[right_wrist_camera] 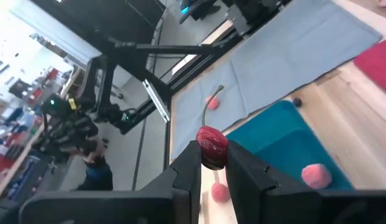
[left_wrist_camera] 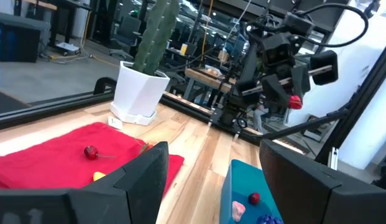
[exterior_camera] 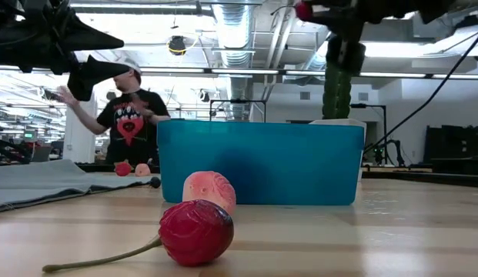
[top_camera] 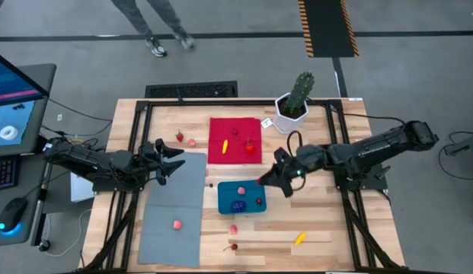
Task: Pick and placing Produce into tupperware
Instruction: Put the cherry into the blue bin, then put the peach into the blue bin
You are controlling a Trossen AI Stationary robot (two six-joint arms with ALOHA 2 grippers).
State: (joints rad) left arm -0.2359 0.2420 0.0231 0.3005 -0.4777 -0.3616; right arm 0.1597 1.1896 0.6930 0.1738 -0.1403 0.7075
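**Above the tupperware, a cherry in the air**

Over the teal tupperware (top_camera: 242, 199), the right gripper (right_wrist_camera: 211, 163) hangs with its fingers pinched on a red cherry (right_wrist_camera: 212, 144), stem up. Inside the container lie a pink piece (top_camera: 241, 190), a blue cluster (top_camera: 238, 205) and a red piece (top_camera: 260, 202). Off to the side, the left gripper (top_camera: 174, 158) waits above the grey mat (top_camera: 175, 205), fingers spread wide.

bench (top_camera: 327, 228): pale wooden planks, visible grain, kinda satin finish
teal-blue rectangular plastic tupperware (top_camera: 241, 198): smooth, slight sheen on the wall
red square cloth (top_camera: 234, 140): soft matt fabric
grey rectangular mat (top_camera: 174, 207): matt cloth-like sheet, a bit rumpled at the edge
red toy cherry (exterior_camera: 196, 231): glossy, ridged skin
white pot (left_wrist_camera: 138, 93): smooth, faceted, looks plastic
right claw (right_wrist_camera: 212, 167): dark matt plastic fingers
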